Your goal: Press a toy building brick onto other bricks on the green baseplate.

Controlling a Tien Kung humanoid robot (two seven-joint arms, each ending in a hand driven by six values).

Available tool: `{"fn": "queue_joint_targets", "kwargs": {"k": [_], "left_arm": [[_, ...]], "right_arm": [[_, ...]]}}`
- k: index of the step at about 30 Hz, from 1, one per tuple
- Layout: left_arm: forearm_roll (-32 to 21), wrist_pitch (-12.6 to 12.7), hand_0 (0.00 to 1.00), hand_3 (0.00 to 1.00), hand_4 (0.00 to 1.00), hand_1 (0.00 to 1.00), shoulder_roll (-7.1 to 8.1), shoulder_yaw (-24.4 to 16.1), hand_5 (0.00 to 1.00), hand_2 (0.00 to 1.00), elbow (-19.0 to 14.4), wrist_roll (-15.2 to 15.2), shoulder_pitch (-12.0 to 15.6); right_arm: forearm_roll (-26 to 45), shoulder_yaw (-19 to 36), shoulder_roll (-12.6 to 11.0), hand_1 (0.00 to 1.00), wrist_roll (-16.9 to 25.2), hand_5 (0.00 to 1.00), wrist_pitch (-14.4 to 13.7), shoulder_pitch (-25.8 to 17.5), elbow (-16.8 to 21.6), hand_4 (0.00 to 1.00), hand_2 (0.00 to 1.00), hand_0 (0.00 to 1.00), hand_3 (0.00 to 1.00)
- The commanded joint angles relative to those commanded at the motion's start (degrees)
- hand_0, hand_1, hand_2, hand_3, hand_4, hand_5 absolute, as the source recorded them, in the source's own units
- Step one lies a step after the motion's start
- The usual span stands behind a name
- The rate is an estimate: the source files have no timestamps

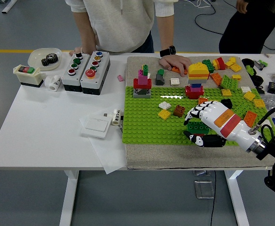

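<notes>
Bench (43, 127), white, carries a grey cloth mat (175, 160) that keeps the green baseplate (146, 127) from sliding under pressing loads. Person at the far side rests one hand (174, 61) on the mat's far edge beside loose bricks, apparently steadying it. Right hand (200, 126) of the robot reaches in from the right over the baseplate's near right part; its fingers (193, 113) curl downward, with the thumb (208, 140) lying nearer, bracketing a dark green brick (185, 127) on top of a red one. Whether the fingers actually grip this brick or merely press on it cannot be told. Small built stacks, a red-and-pink one (142, 84) and a yellow-topped one (197, 77), stand well apart on the far half. Left arm is out of view.
</notes>
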Motion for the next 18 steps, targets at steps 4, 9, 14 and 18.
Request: {"fn": "queue_joint_targets", "kwargs": {"k": [4, 9, 14, 18], "left_arm": [[-0.06, -0.02, 0.498, 0.79, 0.841, 0.606, 0.02, 0.08, 0.823, 0.764, 0.0, -0.04, -0.1], [-0.52, -0.03, 0.5, 0.789, 0.841, 0.606, -0.02, 0.36, 0.822, 0.763, 0.01, -0.2, -0.31], [-0.73, -0.02, 0.497, 0.789, 0.84, 0.606, -0.06, 0.49, 0.82, 0.763, -0.01, -0.26, -0.45], [-0.8, -0.03, 0.497, 0.789, 0.84, 0.606, -0.07, 0.54, 0.82, 0.763, -0.01, -0.3, -0.53]], "right_arm": [[-0.14, -0.01, -0.1, 0.509, 0.12, 0.522, -0.08, -0.14, 0.09, 0.651, 0.547, 0.512, 0.509], [-0.53, -0.43, 0.05, 0.504, 0.33, 0.541, 0.13, -0.15, -0.92, 0.67, 0.542, 0.508, 0.508], [-0.53, -0.44, 0.39, 0.494, 0.56, 0.494, 0.3, 0.04, -2.64, 0.616, 0.535, 0.507, 0.506], [-0.6, -0.27, 0.49, 0.494, 0.78, 0.494, 0.4, 0.11, -4.04, 0.616, 0.535, 0.507, 0.506]]}}
